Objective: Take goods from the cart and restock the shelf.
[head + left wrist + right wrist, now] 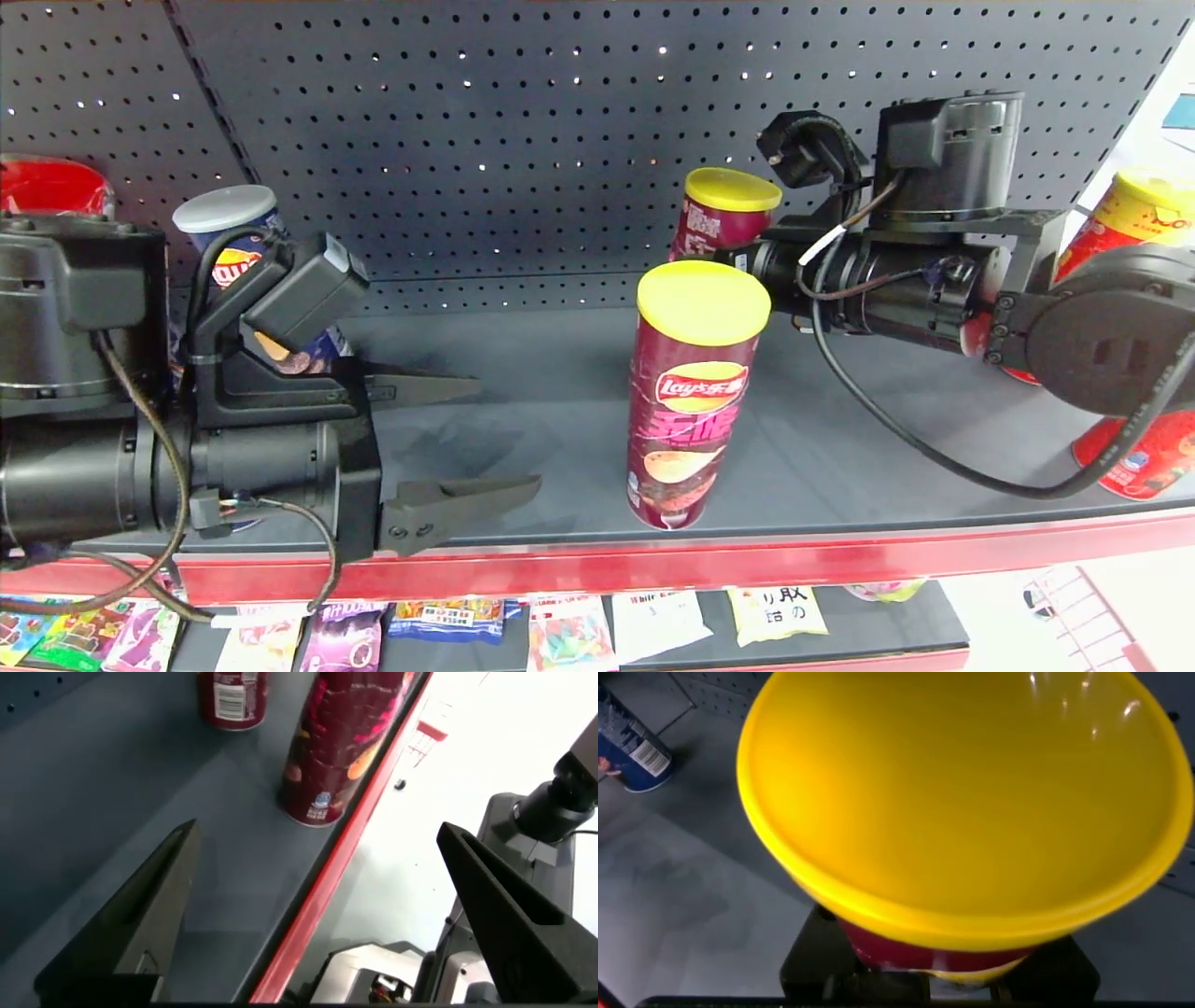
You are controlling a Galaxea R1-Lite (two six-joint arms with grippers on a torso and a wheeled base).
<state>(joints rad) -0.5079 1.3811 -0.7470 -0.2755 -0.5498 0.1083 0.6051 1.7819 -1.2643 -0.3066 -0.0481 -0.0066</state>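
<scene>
Right pincer (941, 969) fingertips hidden behind front can (695, 401) in head view. Right wrist view shows it clamped on rear can (724, 219) below yellow lid. Rear can tilted, at front can's 12 o'clock. Front can upright near shelf (579, 355) edge, label facing out. Left pincer (504, 434) spread wide at 9 o'clock. Blue can (229, 243), 10 o'clock, half covered.

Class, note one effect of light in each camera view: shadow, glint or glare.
Head view: a soft shadow lies on the grey metal shelf by the open left gripper; left wrist view: the floor past the shelf's red edge glares white; right wrist view: small glints on the yellow plastic lid of the maroon crisp canister.
</scene>
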